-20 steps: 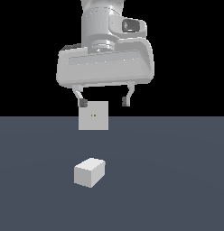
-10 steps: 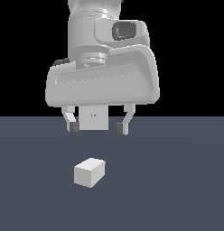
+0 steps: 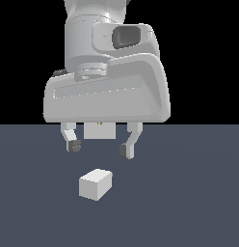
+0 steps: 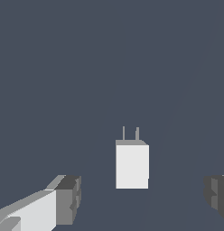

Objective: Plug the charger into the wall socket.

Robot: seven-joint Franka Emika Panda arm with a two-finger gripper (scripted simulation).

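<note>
Pincer [image 3: 99,147]: wide open, nothing in it, fingers well apart; hanging well above the bench, over the charger. The dark pads [image 4: 68,200] show at both edges of the wrist view with the charger between them but not touching.
Charger [image 3: 95,183]: sitting on the bench [image 3: 189,202], near side, slightly toward the exterior view's left; wrist view shows two thin prongs [image 4: 130,133] sticking out of one end.
Socket [image 3: 99,130]: upright plate at the far edge of the bench, mostly hidden behind the robot's hand, only the lower strip peeks out between the fingers.
Arm [image 3: 107,72]: big grey-white body filling the top middle.
</note>
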